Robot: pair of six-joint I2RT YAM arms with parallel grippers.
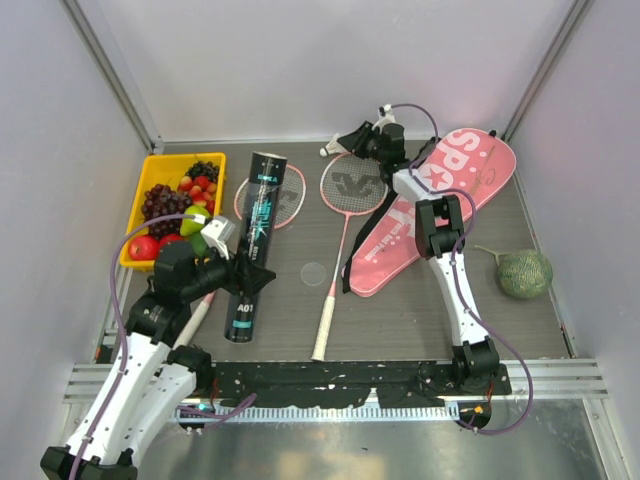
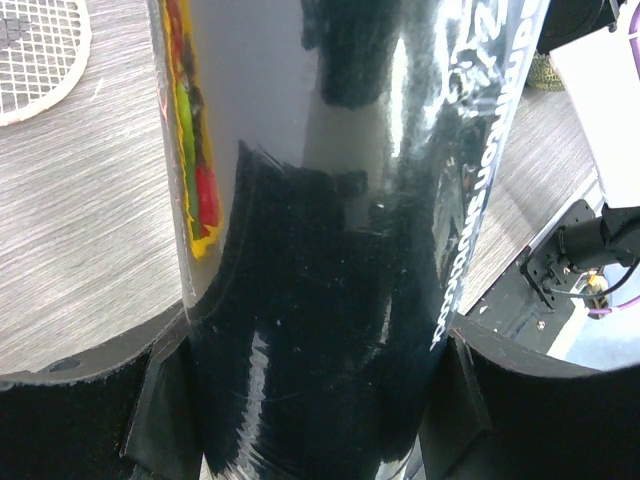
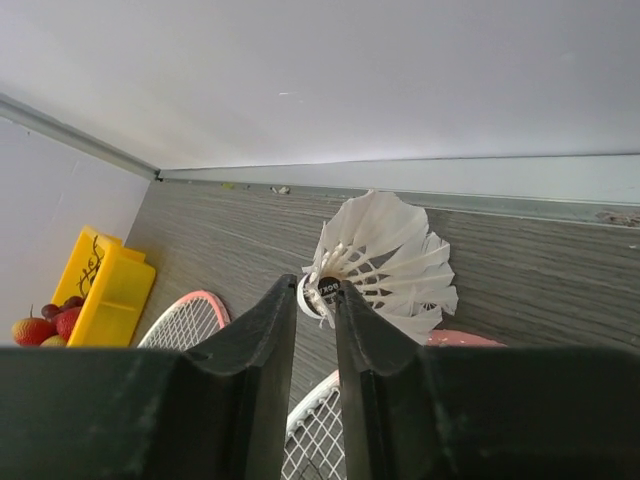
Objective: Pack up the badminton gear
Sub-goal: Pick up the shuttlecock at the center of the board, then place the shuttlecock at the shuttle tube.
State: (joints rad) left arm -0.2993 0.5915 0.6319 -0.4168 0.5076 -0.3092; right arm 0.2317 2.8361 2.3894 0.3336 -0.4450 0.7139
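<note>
Left end effector (image 1: 241, 275) clamps the glossy dark tube (image 1: 262, 200); right end effector (image 3: 318, 300) pinches the feathered shuttlecock (image 3: 385, 260).

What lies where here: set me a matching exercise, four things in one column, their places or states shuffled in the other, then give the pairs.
Column one
1. shuttlecock
2. dark tube
3. pink bag
4. green netted ball

Column two
A. lying flat, lettering up
B. loose, farthest right of all
C. between the fingers of the left gripper
D. pinched at its feather end by the right gripper

Pairs: 1-D, 2-C, 3-A, 4-B
</note>
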